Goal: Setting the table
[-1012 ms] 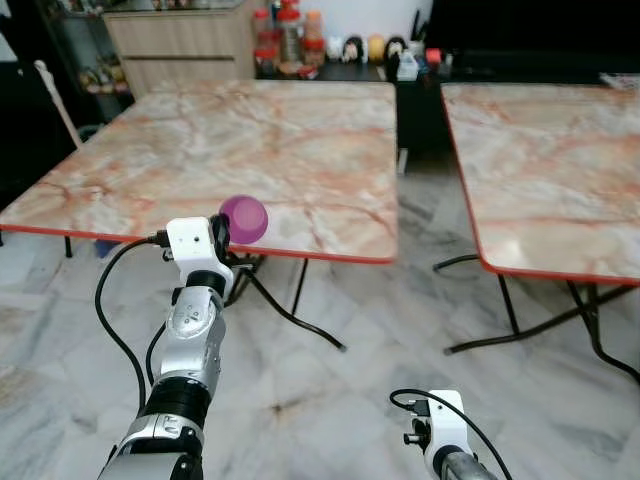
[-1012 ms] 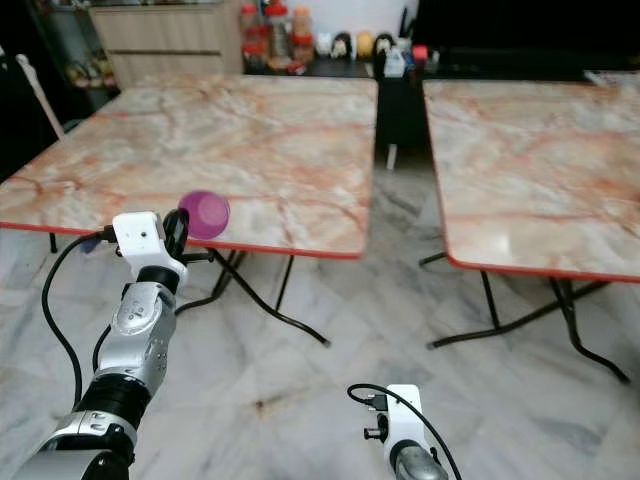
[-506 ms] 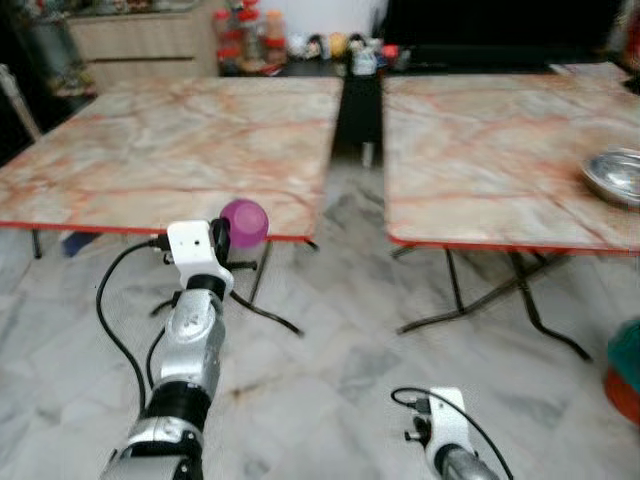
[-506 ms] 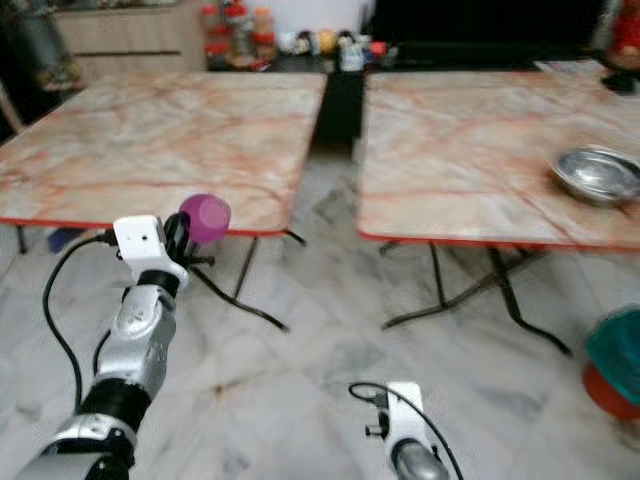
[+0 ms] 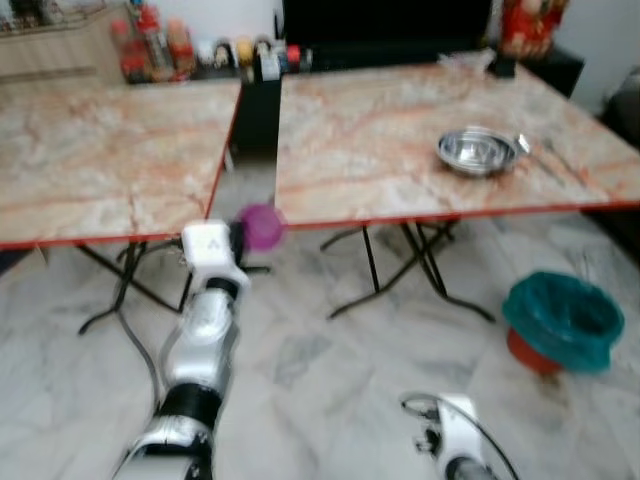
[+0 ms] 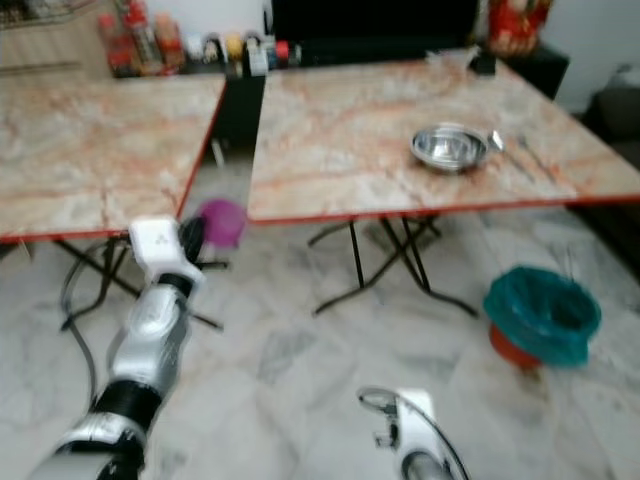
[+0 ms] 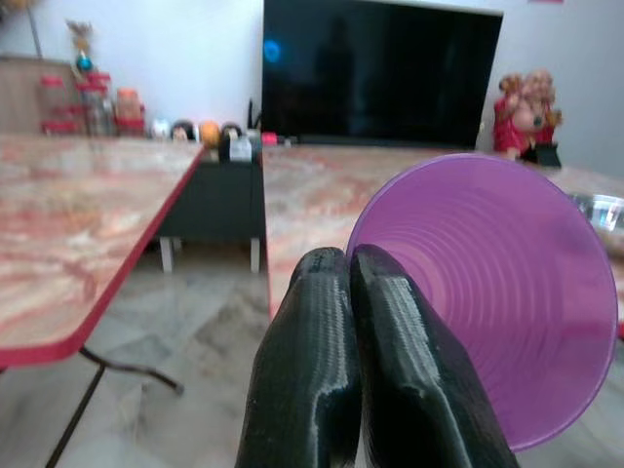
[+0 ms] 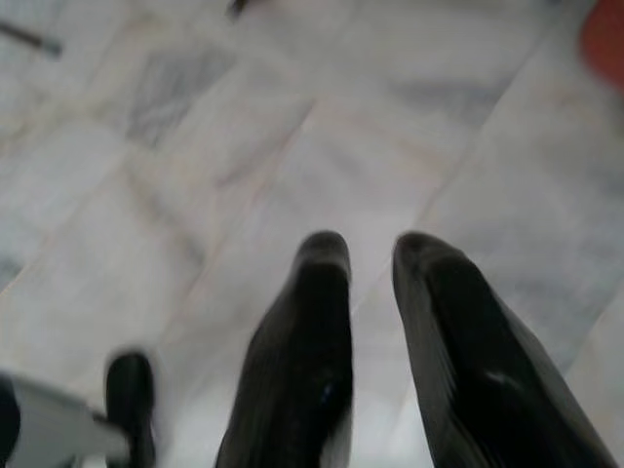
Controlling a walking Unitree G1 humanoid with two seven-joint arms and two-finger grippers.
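In front of the two marble tables (image 5: pixel 380 150), the left gripper (image 7: pixel 351 283) pinches a purple cup's (image 7: pixel 497 302) rim. The right gripper (image 8: pixel 370 258), slightly parted and empty, hangs low over the floor (image 8: pixel 195 146).

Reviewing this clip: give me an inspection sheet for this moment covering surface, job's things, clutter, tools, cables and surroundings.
Surface: two marble-pattern tables, left table and right table, with a gap between them.
Job's things: purple cup held in the air; steel bowl with cutlery beside it on the right table.
Clutter: jars and bottles along the back counter.
Tools: left tool shut on the purple cup's rim; right tool low over the floor, fingers apart.
Cables: black cable beside the left arm; another at the right wrist.
Surroundings: marble floor; bin with teal liner; dark TV.
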